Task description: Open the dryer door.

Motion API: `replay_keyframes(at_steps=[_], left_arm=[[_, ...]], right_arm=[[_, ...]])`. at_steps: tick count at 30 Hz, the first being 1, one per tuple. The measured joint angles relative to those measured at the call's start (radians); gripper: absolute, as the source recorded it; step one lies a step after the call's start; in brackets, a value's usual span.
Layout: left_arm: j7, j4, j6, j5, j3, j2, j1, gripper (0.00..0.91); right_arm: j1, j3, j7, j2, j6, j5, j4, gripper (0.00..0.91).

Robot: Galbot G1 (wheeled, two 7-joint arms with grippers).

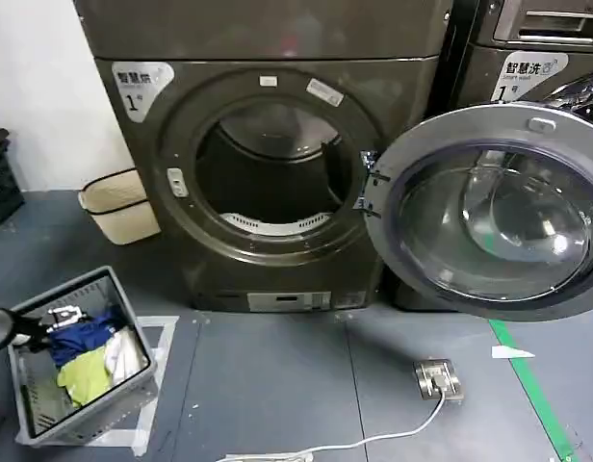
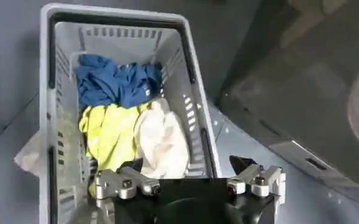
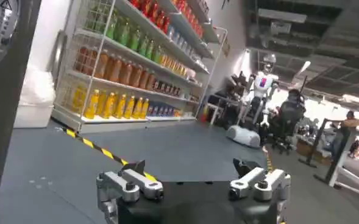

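Observation:
The dark dryer [image 1: 277,38] stands straight ahead with its round door [image 1: 489,212] swung wide open to the right, glass facing me. The drum opening [image 1: 277,173] is bare and dark. My left gripper [image 1: 61,316] hangs low at the left over a grey laundry basket [image 1: 133,327]. In the left wrist view this gripper [image 2: 187,164] is open and holds nothing, with the dryer's front [image 2: 301,79] beside the basket [image 2: 191,55]. My right gripper [image 3: 189,165] is open and holds nothing, facing away into the room.
The basket holds blue [image 2: 115,82], yellow [image 2: 109,131] and white [image 2: 164,137] clothes. A beige bin [image 1: 118,202] stands left of the dryer. A floor socket box [image 1: 439,377] with a white cable [image 1: 373,441] lies in front. Green tape [image 1: 528,385] runs at the right. Bottle shelves [image 3: 124,67] stand behind.

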Motion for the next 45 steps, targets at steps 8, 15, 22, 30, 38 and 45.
replay_keyframes(at_steps=[8, 15, 22, 30, 38, 45], left_arm=[[-0.012, 0.048, 0.000, -0.027, -0.011, 0.001, -0.022, 0.907], [-0.012, 0.067, 0.000, -0.028, -0.011, 0.003, -0.029, 0.907], [-0.013, 0.084, 0.000, -0.017, -0.010, 0.007, -0.026, 0.907], [-0.027, 0.087, 0.000, -0.018, -0.010, 0.006, -0.024, 0.907], [-0.040, 0.091, 0.000, -0.029, -0.010, 0.006, -0.023, 0.907], [-0.044, 0.086, 0.000, -0.042, -0.010, 0.006, -0.023, 0.907]], right_arm=[[-0.004, 0.003, 0.007, 0.002, 0.022, 0.030, -0.003, 0.907], [-0.003, 0.005, 0.008, 0.004, 0.024, 0.032, -0.010, 0.907], [-0.004, 0.007, 0.022, 0.006, 0.047, 0.034, -0.016, 0.907], [-0.004, 0.006, 0.026, 0.005, 0.076, 0.032, -0.024, 0.907], [-0.004, 0.004, 0.030, 0.003, 0.088, 0.035, -0.033, 0.907], [-0.004, 0.003, 0.027, 0.003, 0.090, 0.035, -0.034, 0.907]])
